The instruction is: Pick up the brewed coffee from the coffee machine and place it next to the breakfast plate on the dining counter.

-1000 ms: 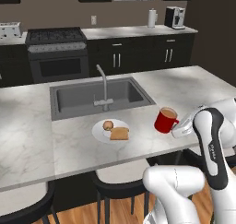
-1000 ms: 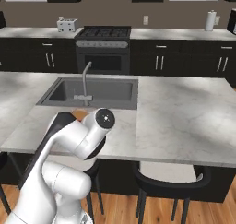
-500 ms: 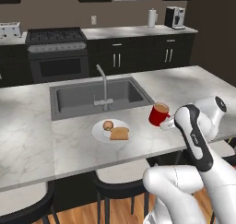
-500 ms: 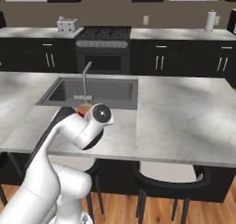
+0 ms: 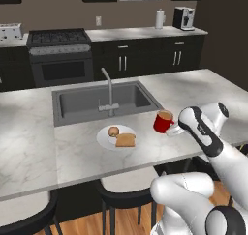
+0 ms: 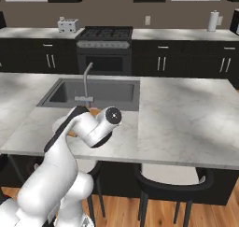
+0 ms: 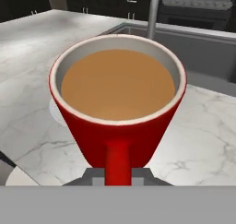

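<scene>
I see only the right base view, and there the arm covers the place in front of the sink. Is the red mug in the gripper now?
Observer: Yes. In the hand view the gripper is shut on the handle of the red mug.
Operator: Where is it from the plate?
Observer: In the left base view it is to the right of the breakfast plate, apart from it, over the dining counter.
Operator: Is it tilted?
Observer: No, it is upright, and the coffee lies level below the rim.
</scene>
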